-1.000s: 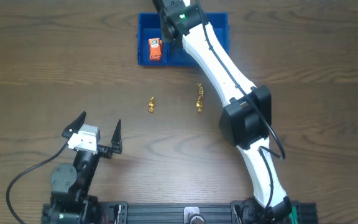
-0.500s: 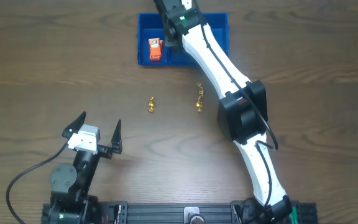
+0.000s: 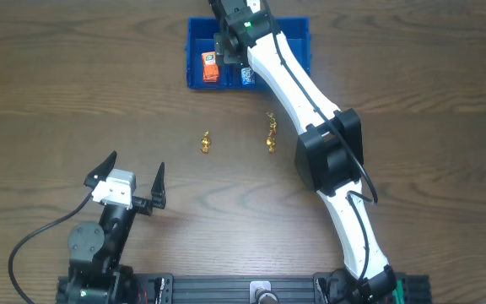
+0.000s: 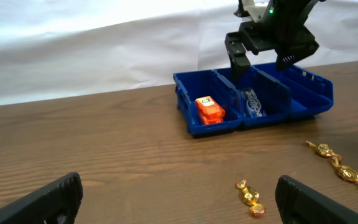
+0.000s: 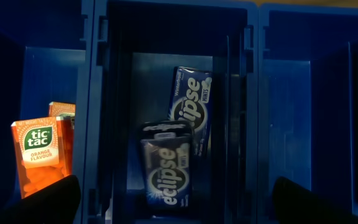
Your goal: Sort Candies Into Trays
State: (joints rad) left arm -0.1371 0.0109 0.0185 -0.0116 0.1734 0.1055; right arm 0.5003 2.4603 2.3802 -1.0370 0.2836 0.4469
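Since a moment earlier, a dark blue candy pack [image 3: 247,77] had come into sight in the middle compartment of the blue tray [image 4: 312,93], below the right gripper [image 4: 264,59], whose arm had barely shifted over the last half second. That gripper hung above the middle compartment with its fingers spread apart and nothing between them. Its wrist view showed a second dark blue pack [image 5: 191,102] lying just beside the first in the same compartment, and an orange candy box [image 5: 39,155] in the neighbouring one. On the wooden table [image 3: 57,101], gold-wrapped candies [image 3: 206,142] lay in front of the tray, well apart from it. The left gripper [image 3: 136,162] sat near its base, fingers wide apart and empty.
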